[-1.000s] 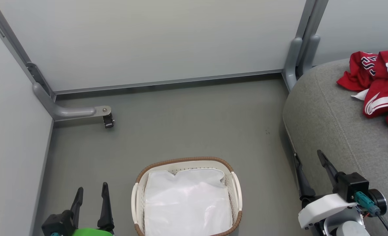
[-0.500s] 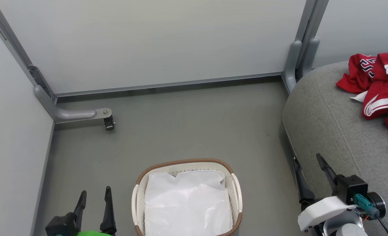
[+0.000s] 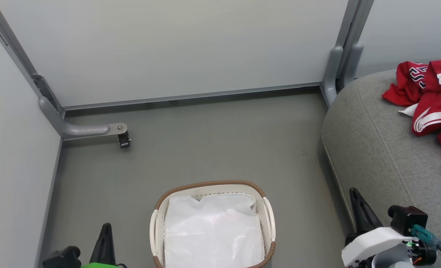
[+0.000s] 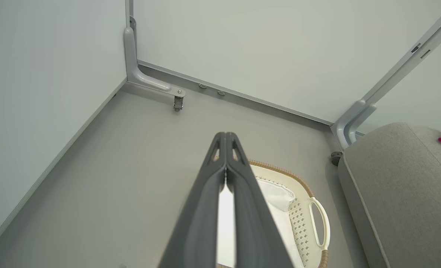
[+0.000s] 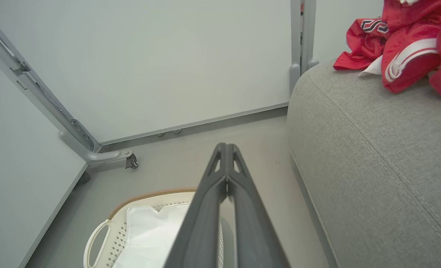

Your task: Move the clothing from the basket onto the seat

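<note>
Grey floor (image 3: 205, 149), pale partition walls (image 3: 168, 44) behind. Clothing (image 3: 428, 93): red heap on seat (image 3: 373, 149), right of basket (image 3: 160, 203) and beyond it. Inside basket white liner (image 3: 213, 230), no red seen, though near end is cropped, so probably emptied. Right hand (image 3: 354, 197) right of basket, at seat edge, nearer clothing; fingers pressed together, holding nothing. Left hand (image 3: 106, 232) left of basket, likewise closed, empty.

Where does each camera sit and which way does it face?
Head view: on the head, looking down at basket, seat; left gripper, right gripper at bottom corners.
Left wrist view: on that wrist, along its shut gripper, over the basket toward the corner.
Right wrist view: on that wrist, along its shut gripper toward the wall; clothing on seat.
All show basket and seat.
</note>
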Available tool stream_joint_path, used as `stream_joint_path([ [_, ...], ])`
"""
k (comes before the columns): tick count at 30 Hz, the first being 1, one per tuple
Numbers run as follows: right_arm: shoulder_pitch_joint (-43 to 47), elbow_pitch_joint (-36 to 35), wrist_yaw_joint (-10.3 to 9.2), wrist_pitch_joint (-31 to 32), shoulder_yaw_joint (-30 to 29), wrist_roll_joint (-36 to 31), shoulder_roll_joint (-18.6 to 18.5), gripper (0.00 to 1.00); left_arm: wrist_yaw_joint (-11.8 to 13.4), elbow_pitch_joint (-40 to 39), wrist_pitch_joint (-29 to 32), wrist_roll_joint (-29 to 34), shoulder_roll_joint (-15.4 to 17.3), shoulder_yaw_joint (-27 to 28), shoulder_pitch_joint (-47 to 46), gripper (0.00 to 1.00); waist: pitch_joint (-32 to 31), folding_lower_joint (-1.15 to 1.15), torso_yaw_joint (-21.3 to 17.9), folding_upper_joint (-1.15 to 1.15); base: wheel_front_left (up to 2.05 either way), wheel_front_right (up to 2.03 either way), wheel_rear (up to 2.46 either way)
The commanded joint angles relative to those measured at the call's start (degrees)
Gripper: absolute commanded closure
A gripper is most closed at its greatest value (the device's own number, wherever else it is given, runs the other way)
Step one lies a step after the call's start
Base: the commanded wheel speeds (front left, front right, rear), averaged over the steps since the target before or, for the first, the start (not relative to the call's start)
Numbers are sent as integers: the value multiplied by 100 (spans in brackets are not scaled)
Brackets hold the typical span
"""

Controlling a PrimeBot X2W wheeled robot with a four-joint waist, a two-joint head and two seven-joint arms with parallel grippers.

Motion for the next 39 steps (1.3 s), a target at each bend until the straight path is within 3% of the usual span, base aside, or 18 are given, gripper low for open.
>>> stream_joint_path([
  [1,-127,-104,-1,57,-45,288,-18,100,-36,-115,57,-223,-1,95,-154,100,0,0,2,0,0,0,0],
  [39,-298,-229,-3,893,-377,3558,-42,100,-336,-276,899,-2883,-192,750,-581,100,6,0,27,0,0,0,0],
])
